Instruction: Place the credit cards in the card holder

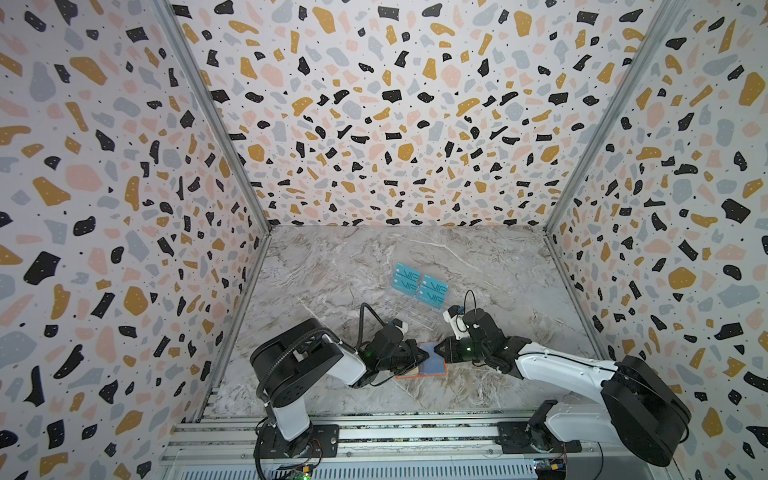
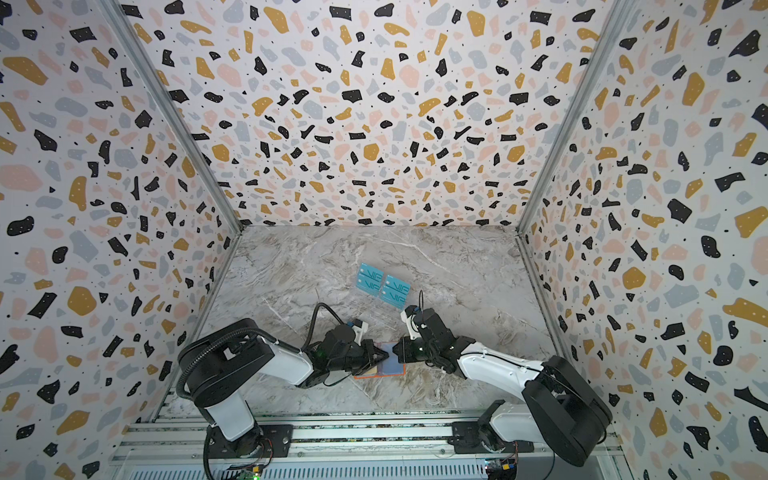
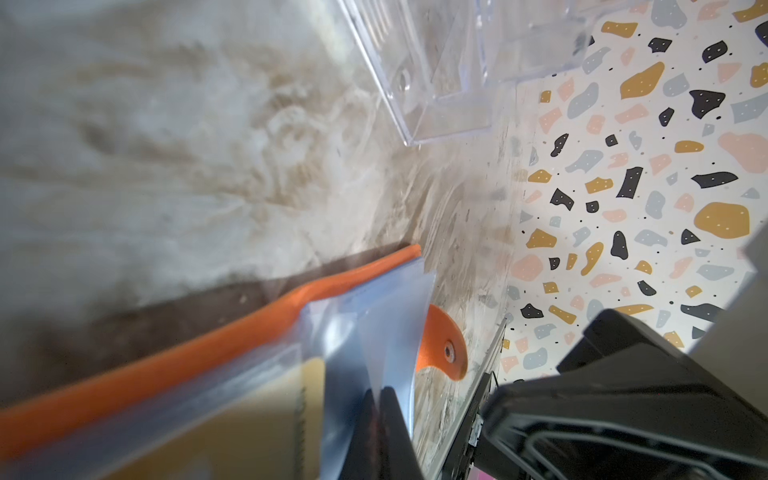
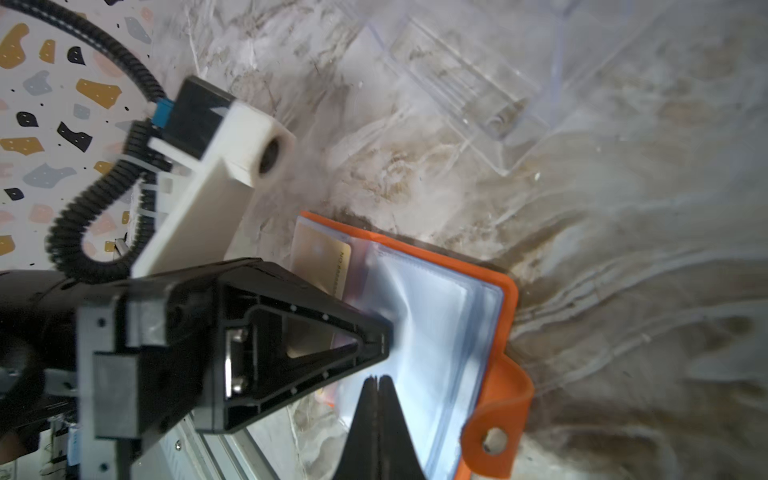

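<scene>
1. the small bright orange leather-like folding card holder (image 1: 432, 369) is lying open and flat on the grey marble-patterned tabletop (image 1: 332, 270), low in the middle of both top views, between the two arms.
2. it is probably going to handle light and floppy. its clear plastic sleeves (image 4: 440, 316) are looking thin, slick and easy to crease, so the free edge of a sleeve is looking like the place to take hold, with the orange cover pinned down.
3. the thin rectangular plastic credit cards (image 1: 419, 284) are likely to be stiff, light and slippery, with only their edges offering a hold.
4. inside the holder, a gold-tan card (image 4: 320, 257) is sitting in a sleeve on the half under the left arm. the sleeves on the tab side are looking empty.
5. the left gripper (image 3: 380, 399) is clenched on one clear plastic sleeve, holding it raised off the others.
6. the right gripper (image 4: 378, 384) is closed tight with nothing showing between its fingers. its tip is hanging over the sleeves, and i cannot tell whether it is touching them.
7. the transparent acrylic tiered rack (image 1: 411, 316) is standing just above the holder in both top views. four teal-blue "vip" cards (image 2: 384, 286) are resting on its upper tiers, and the lower tiers are looking empty.
</scene>
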{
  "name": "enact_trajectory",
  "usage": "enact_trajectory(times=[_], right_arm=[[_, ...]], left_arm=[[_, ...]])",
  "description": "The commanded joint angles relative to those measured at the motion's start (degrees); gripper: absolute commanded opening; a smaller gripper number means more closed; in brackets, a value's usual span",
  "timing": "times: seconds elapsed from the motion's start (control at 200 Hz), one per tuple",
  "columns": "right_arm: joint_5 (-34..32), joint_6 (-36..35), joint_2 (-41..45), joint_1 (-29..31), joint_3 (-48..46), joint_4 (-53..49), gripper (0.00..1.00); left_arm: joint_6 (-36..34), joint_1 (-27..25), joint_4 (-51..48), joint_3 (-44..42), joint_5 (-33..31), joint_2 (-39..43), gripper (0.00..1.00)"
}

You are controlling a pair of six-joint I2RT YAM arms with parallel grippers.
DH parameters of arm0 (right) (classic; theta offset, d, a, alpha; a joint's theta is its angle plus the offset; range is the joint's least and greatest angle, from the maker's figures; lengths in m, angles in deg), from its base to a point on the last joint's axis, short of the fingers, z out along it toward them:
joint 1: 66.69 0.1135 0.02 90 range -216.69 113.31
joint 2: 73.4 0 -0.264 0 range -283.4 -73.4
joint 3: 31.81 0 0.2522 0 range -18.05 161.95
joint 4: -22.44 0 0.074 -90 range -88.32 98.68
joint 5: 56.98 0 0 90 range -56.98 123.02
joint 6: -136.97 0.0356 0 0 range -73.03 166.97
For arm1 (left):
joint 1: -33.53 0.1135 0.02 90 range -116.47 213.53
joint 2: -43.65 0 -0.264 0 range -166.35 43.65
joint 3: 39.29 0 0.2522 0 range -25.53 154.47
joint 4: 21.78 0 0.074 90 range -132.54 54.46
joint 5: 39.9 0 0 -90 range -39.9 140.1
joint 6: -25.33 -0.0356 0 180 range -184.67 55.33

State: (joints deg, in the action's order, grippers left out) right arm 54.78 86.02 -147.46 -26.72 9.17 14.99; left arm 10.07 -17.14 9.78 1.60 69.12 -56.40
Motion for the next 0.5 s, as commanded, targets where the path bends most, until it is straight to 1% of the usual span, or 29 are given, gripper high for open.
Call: enact_trajectory(times=[0.0,0.18,0.295,0.496], right_arm=[[3.6,0.3,-1.0,-0.8,-0.3,1.7,0.03],[1.6,-0.7,-0.1,-3.0,-0.4,-0.7,0.03],[2.2,-2.6,-1.1,-4.5,0.1,-2.2,0.03],[3.0,-3.2,-2.2,-5.3,-0.1,-1.5,0.03]], left_arm=[[-0.9,0.4,0.5,-0.6,-0.4,2.7,0.00],[-2.8,0.4,-2.5,-1.1,-0.7,5.1,0.00],[-3.1,0.5,-2.1,-1.5,-0.1,5.5,0.00],[-3.5,0.4,-2.3,-1.6,0.4,5.5,0.00]])
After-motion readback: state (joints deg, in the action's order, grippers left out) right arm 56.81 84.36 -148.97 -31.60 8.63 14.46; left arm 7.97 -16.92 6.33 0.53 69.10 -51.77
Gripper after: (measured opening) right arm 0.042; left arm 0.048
